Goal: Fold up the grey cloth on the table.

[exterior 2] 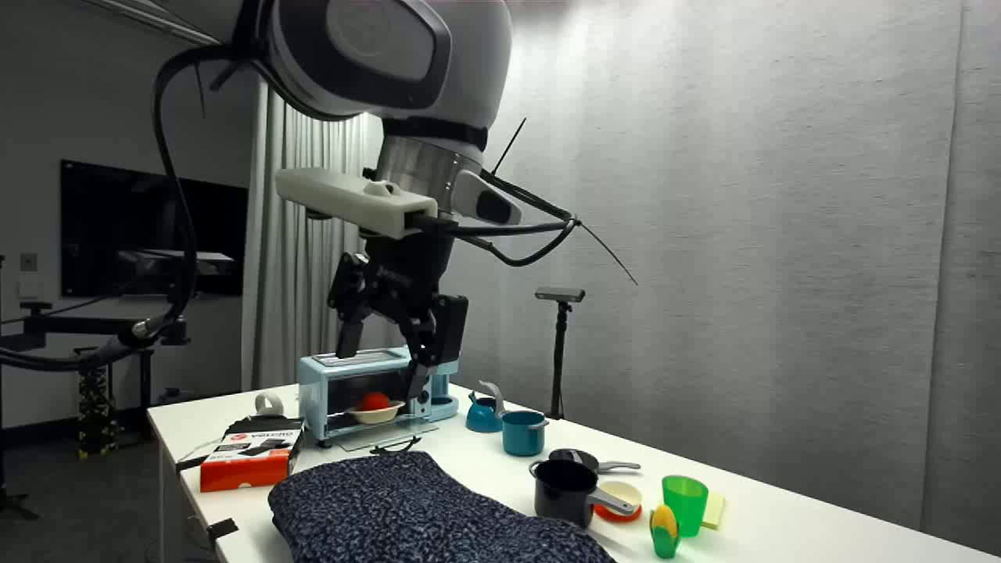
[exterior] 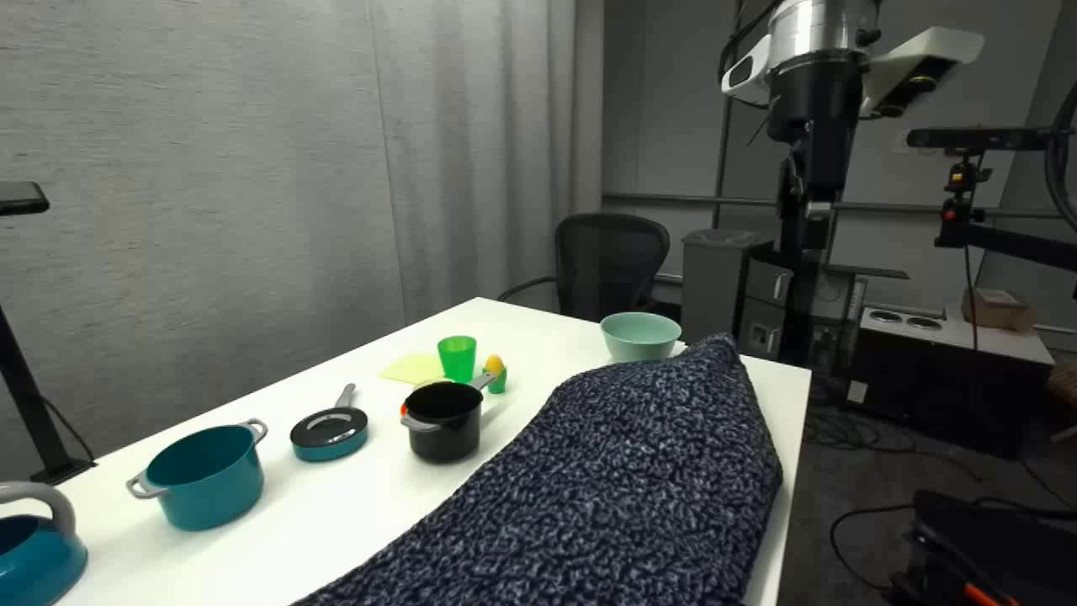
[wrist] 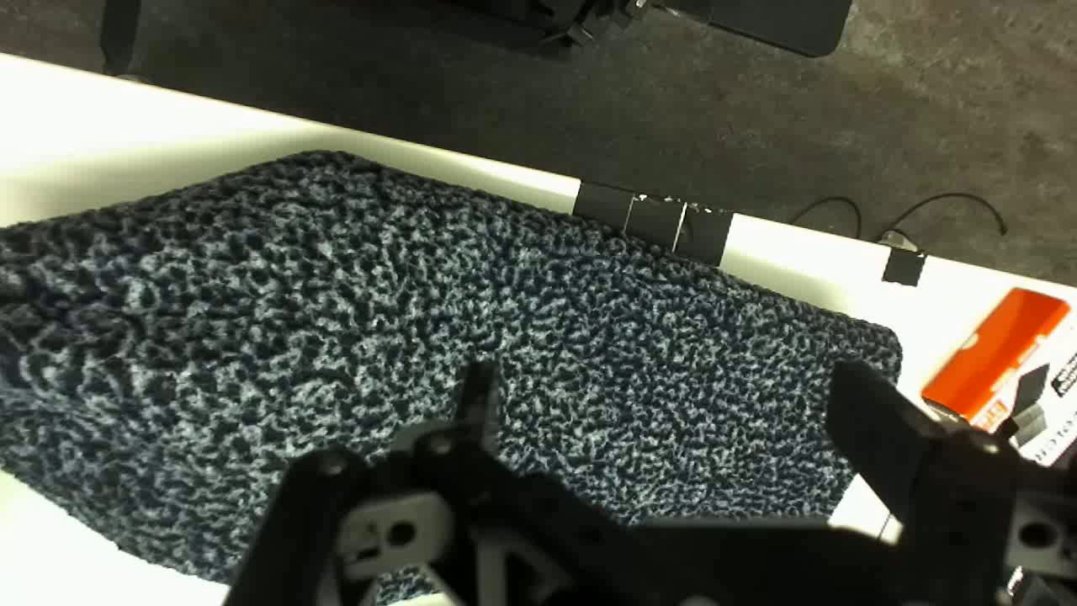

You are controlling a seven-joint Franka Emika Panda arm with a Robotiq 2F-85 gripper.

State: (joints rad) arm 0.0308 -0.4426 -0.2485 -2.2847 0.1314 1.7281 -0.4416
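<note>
The dark navy-grey, white-speckled knit cloth (wrist: 379, 295) lies along one long edge of the white rectangular table (exterior: 336, 505), its tapered end toward the short edge where a pale green round bowl (exterior: 641, 341) stands. The black two-fingered gripper (wrist: 665, 374) hangs above the cloth, fingers spread wide, nothing between them.

The step in hand looks like choosing where to grasp. Best to come straight down at the cloth's end nearest the orange-and-white cardboard box (exterior 2: 252, 457), straddle the border, press so the thick knit bunches, and pinch every layer together; how many layers lie there I cannot tell from the coarse texture. Then lift low and carry it parallel to the long edge, since drifting outward could spill fabric off the worktop.

Inward, a black saucepan with a grey handle (exterior: 446, 439) stands close beside the cloth and could be swept over. The light blue boxy toaster oven (exterior 2: 313, 391), toward the opposite short edge, limits wide swings.
</note>
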